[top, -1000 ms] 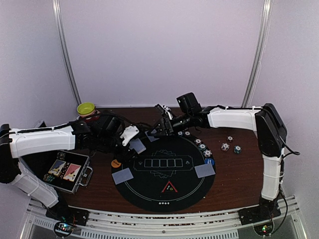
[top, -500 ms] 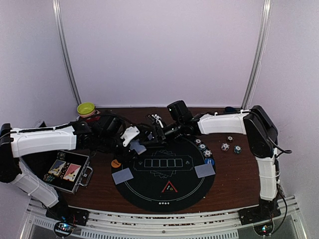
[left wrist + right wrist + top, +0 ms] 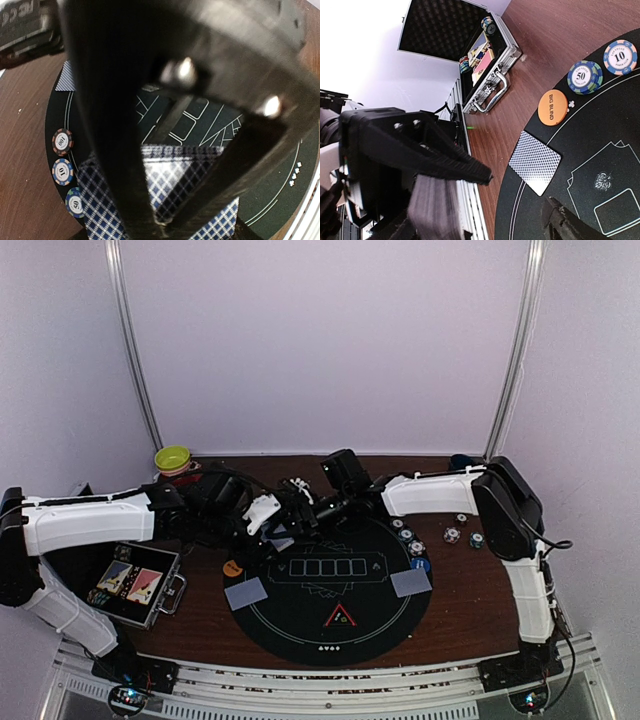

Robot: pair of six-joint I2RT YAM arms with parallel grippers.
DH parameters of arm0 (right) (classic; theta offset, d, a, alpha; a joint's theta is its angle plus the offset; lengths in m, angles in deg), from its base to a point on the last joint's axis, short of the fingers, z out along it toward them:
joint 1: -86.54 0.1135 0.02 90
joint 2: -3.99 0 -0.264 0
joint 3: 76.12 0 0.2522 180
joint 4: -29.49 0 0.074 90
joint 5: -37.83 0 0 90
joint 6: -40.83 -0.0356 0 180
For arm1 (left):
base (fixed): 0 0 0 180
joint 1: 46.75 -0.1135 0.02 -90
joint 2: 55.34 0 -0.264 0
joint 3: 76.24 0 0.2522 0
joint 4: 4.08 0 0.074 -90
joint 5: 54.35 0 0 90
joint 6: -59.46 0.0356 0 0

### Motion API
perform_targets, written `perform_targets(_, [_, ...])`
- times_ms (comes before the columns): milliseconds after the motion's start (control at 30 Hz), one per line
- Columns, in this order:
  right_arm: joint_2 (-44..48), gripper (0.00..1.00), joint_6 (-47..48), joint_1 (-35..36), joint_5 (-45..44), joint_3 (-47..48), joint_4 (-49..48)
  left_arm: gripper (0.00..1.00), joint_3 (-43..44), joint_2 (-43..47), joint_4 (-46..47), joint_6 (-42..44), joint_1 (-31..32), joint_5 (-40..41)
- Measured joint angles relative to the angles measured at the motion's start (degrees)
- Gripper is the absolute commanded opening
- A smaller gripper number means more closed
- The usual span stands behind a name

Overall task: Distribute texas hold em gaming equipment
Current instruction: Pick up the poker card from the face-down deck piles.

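Dealing appeared to be the step in hand. Left gripper point(image 3: 265, 514) was clenched on the deck of cards point(image 3: 172, 192), held above the far left edge of the round black mat point(image 3: 330, 640). Right gripper point(image 3: 300, 502) hung just beside the deck, jaws spread, nothing between them. A dealt card point(image 3: 246, 593) lay face down at the mat's near left, a second card point(image 3: 410, 583) at its near right. Orange button point(image 3: 552, 107) sat at the left rim, red triangle marker point(image 3: 340, 617) near the front edge, poker chips point(image 3: 407, 536) along the right rim. Judgement: the next move called for the right fingers to close on the top card alone and peel it clear without dragging those beneath, with the left grip steadying the rest.
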Motion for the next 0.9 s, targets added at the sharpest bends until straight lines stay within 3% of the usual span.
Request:
perform_targets(400, [-1.73,0.57,1.57,0.46,-2.89,2.99,3.30,0.63,0.00,-0.59,-0.37,0.00,-0.28,-0.07])
perform_targets(900, [-0.98,0.42,4.83,-1.22,-2.32,2.99,5.57,0.63,-0.44,-1.01,-1.31,0.00,-0.37,0.55])
